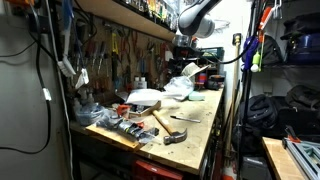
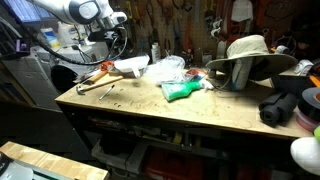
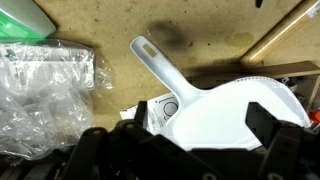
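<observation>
Wrist view: worn wooden workbench (image 3: 210, 35) fills the frame. Crumpled clear plastic bag (image 3: 45, 95) lies at left. White plastic scoop with a long handle (image 3: 225, 110) lies flat to the right of the bag, pan well below the open fingers of the black gripper (image 3: 195, 138), handle pointing far-left. Fingers spread wide, gripping nothing; no contact with pan. Finger bases cut off at near edge. Green object (image 3: 20, 20) cropped at far left.

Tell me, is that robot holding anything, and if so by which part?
No, it is holding nothing. The gripper hangs over the bowl of the white scoop, fingers spread wide, well above it and not touching it.
</observation>
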`<control>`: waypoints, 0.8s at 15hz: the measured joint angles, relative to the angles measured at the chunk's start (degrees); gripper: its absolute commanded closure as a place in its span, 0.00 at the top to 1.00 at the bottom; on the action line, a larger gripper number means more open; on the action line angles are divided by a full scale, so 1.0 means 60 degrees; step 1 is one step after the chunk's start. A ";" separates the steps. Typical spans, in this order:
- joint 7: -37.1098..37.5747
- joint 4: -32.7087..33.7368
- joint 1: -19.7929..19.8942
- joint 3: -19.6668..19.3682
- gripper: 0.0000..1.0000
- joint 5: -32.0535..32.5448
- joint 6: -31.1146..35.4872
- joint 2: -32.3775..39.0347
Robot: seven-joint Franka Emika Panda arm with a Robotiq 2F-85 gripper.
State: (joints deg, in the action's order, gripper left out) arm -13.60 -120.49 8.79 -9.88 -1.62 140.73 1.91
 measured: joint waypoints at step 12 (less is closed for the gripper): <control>0.0479 0.1288 0.0077 0.0243 1.00 -0.0661 0.2783 0.1800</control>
State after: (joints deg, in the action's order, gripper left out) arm -10.72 -112.76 9.25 -8.42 -5.59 157.42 12.71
